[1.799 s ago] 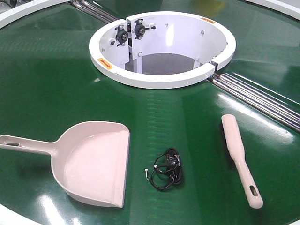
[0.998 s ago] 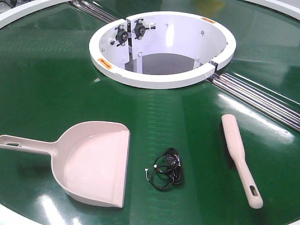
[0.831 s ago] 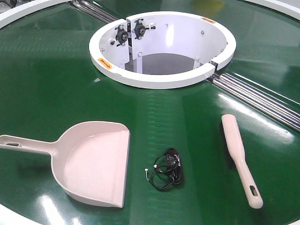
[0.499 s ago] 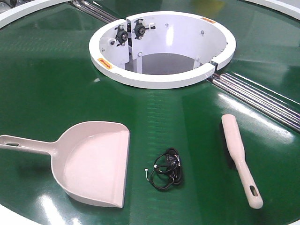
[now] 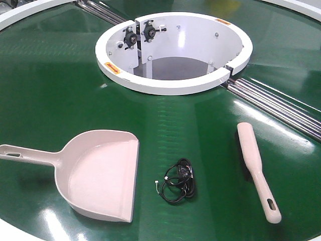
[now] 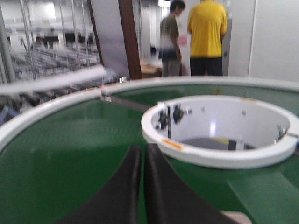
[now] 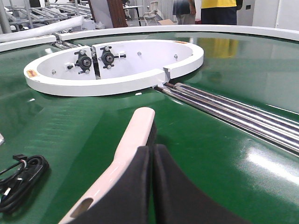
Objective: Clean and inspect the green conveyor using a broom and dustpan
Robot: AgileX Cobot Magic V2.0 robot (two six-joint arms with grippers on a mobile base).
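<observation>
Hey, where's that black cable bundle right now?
In the front view, the coiled black cable lies on the green conveyor near its front edge, between the dustpan on the left and the broom on the right, touching neither.

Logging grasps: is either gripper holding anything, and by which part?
Nothing. Left gripper and right gripper are shut, empty; broom and dustpan lie on the belt.

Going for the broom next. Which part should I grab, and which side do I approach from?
Take the broom by its slim handle, between the wider brush back and the hang hole at the near end. It lies flat on the green conveyor with its bristles down, so probably come straight down from above and close across the handle's narrow width.
</observation>
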